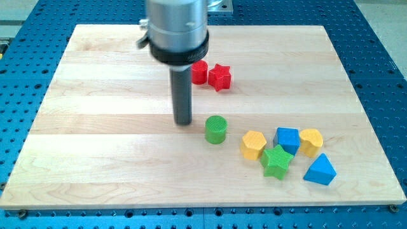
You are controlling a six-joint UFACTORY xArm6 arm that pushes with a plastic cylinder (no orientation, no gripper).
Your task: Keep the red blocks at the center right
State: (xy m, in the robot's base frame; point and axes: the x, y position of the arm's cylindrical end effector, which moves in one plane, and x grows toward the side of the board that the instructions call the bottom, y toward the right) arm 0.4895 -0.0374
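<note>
No fingers on this rig, so nothing to call open or closed: just the rod, and my tip sits on the desk near the middle. Not touching any block.

Closest is the green cylinder, just beside the tip toward the view's right, clear gap between.

Task things: red star and a second red block, shape partly hidden by the rod housing, looks roundish. They touch or nearly touch, above the tip and slightly right, upper-centre of the board. Not at centre right yet, I'd judge; they need pushing toward the view's right and a bit down.

Rest is clustered at lower right, probably parked out of the way: yellow hexagon, green star, blue block, second yellow block, blue triangle. That cluster sits below the target zone, so a rightward push of the reds should clear it.
</note>
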